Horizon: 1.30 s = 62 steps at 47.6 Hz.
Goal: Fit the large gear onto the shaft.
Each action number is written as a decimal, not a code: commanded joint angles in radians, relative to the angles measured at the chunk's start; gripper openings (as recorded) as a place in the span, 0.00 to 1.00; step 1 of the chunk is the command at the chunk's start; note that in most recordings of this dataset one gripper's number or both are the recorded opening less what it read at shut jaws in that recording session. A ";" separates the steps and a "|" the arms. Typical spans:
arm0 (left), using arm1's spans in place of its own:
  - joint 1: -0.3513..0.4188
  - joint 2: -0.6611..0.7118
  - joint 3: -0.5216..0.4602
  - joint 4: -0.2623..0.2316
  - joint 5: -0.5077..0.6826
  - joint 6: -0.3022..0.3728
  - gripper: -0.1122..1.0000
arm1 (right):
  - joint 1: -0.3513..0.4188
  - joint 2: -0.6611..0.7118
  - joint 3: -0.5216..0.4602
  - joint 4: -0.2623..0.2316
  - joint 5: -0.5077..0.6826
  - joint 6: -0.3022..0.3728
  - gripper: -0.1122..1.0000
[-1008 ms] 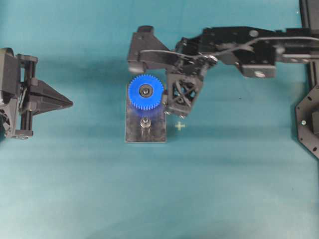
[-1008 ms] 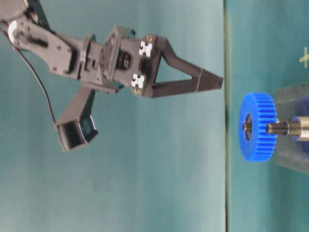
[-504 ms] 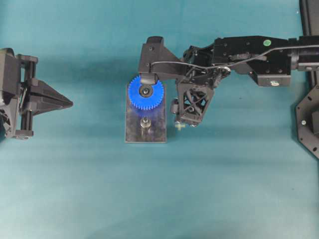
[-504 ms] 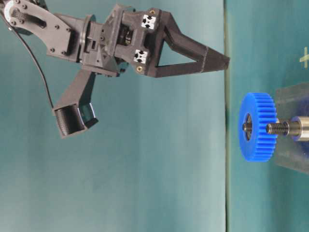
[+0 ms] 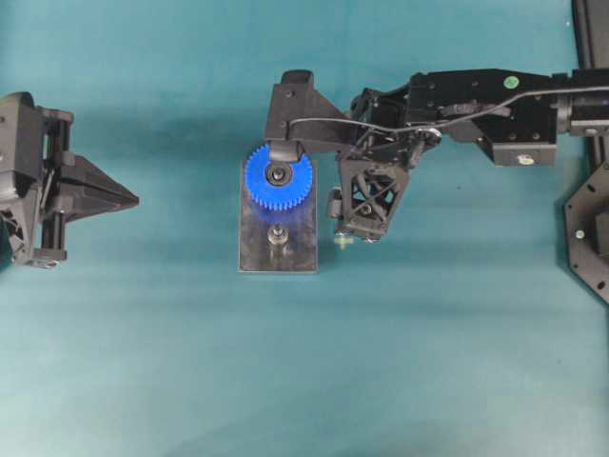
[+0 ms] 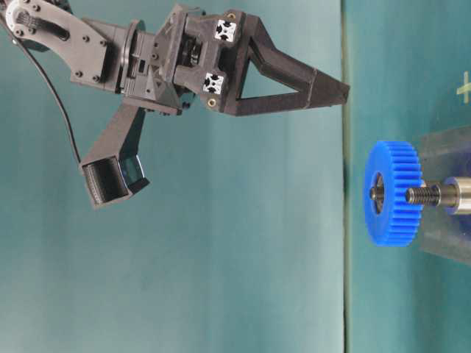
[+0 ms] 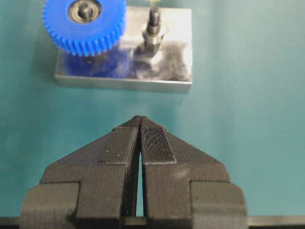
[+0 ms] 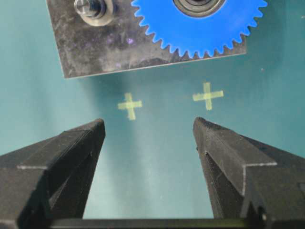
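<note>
The large blue gear (image 5: 278, 178) sits on the shaft, whose tip shows in its silver-and-black hub (image 7: 85, 9). It rests at the far end of the dark grey plate (image 5: 300, 255). The look-alike peg (image 5: 277, 235) stands bare beside it. The gear also shows in the table-level view (image 6: 394, 193) and the right wrist view (image 8: 200, 24). My right gripper (image 5: 362, 205) is open and empty, above the table just right of the plate, apart from the gear. My left gripper (image 5: 133, 199) is shut and empty, far to the left.
Two yellow cross marks (image 8: 129, 105) (image 8: 208, 95) lie on the teal table between the right gripper's fingers and the plate. The right arm's wrist camera housing (image 5: 290, 109) overhangs the gear's far edge. A black frame (image 5: 590, 228) stands at the right edge.
The right gripper has moved right, away from the gear, and the arm has shifted right. The gear stays on the shaft. The left arm has not moved.
</note>
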 commanded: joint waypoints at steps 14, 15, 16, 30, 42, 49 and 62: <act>0.000 -0.025 -0.002 0.003 -0.061 0.005 0.10 | 0.003 -0.029 -0.008 0.002 -0.012 -0.005 0.81; 0.000 -0.025 -0.002 0.005 -0.061 0.005 0.10 | 0.002 -0.031 -0.008 0.002 -0.015 -0.005 0.81; 0.000 -0.026 -0.002 0.005 -0.061 0.005 0.10 | 0.003 -0.031 -0.008 0.002 -0.018 -0.005 0.81; 0.000 -0.026 -0.002 0.003 -0.061 0.005 0.10 | 0.003 -0.031 0.000 0.002 -0.034 -0.003 0.81; 0.000 -0.025 0.000 0.005 -0.061 0.005 0.10 | 0.002 -0.031 -0.002 0.002 -0.035 -0.002 0.81; 0.000 -0.025 0.002 0.005 -0.061 0.005 0.10 | 0.003 -0.031 0.000 0.002 -0.035 0.000 0.81; 0.000 -0.023 0.003 0.005 -0.060 0.005 0.10 | 0.003 -0.031 -0.002 0.002 -0.041 0.003 0.81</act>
